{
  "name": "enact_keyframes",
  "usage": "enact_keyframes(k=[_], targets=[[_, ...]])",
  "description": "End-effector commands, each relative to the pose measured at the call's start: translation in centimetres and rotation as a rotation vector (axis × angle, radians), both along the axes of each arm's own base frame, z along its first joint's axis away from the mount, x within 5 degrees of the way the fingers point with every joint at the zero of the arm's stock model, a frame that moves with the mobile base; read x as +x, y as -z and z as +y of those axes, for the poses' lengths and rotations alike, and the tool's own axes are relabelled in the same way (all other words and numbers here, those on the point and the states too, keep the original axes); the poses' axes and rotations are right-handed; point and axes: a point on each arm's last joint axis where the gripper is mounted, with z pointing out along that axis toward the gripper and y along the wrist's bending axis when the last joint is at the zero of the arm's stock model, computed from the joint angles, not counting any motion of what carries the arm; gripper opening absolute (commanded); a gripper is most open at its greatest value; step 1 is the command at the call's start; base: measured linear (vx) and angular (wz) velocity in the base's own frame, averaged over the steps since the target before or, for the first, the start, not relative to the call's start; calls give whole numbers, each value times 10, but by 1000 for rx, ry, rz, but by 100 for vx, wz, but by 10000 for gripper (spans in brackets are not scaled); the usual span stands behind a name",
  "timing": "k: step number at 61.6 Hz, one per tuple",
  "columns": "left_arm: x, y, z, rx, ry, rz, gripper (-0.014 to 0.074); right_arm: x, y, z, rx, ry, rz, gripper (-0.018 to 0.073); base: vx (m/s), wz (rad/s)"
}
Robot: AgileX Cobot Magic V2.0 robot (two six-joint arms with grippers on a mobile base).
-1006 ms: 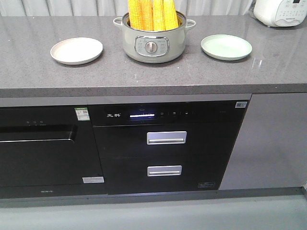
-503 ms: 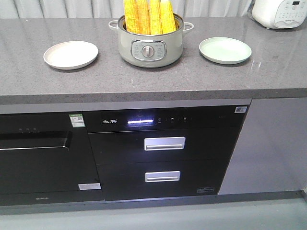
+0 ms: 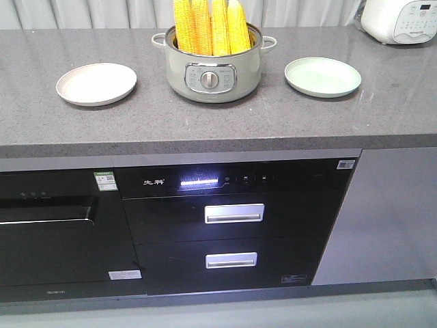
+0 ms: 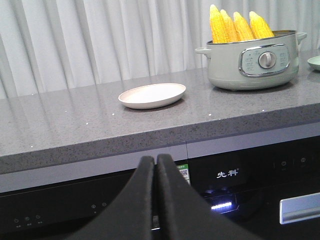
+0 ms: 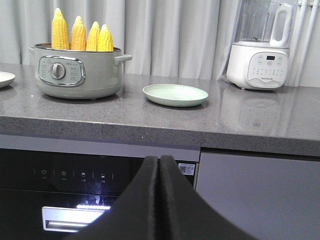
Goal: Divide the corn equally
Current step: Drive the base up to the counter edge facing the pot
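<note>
Grey countertop (image 3: 205,116) has shifted in my front view, so my base seems to be lining up. All four corn (image 3: 208,27) stand in the pot (image 3: 213,72). My left gripper (image 4: 153,159) and right gripper (image 5: 160,159) are clenched, empty.

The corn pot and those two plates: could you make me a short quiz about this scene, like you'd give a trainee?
1. True or false: all four corn cobs stand upright in the pot.
2. In the front view, the green plate lies: A) left of the pot, B) right of the pot, C) on the pot's rim.
3. Fill in: the left gripper and the right gripper are both ____, holding nothing.
Key: 1 true; 2 B; 3 shut.
</note>
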Motion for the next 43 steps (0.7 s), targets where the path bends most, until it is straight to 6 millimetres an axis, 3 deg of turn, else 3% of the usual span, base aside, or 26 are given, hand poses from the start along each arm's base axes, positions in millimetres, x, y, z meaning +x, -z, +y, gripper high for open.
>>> enact_keyframes(k=[1,43], targets=[[-2,-7,0,-16,4,-90,-7,0,-4,0,-10,1,-70,-4,6,0],[-2,-7,0,-16,4,-90,-7,0,-4,0,-10,1,-70,-4,7,-1]])
